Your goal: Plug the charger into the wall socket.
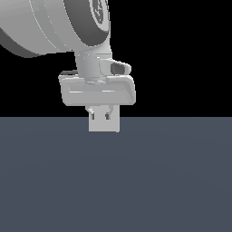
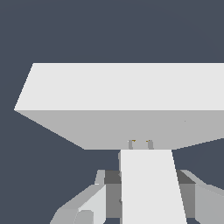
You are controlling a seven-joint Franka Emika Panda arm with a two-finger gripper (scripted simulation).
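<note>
In the wrist view my gripper (image 2: 147, 178) is shut on the charger (image 2: 148, 192), an off-white block held between the two fingers (image 2: 112, 188). Two small prongs (image 2: 131, 144) at its far end meet the shaded face of the wall socket (image 2: 122, 87), a large light-grey slab lying across the view. In the exterior view the gripper (image 1: 100, 116) hangs just above the floor, in front of the light-grey wall socket (image 1: 104, 127). There the charger cannot be told apart from the plate behind it.
A flat dark blue-grey floor (image 1: 172, 181) fills the lower half of the exterior view, under a black background. The arm's large links (image 1: 54, 22) come in from the upper part of the exterior view's left.
</note>
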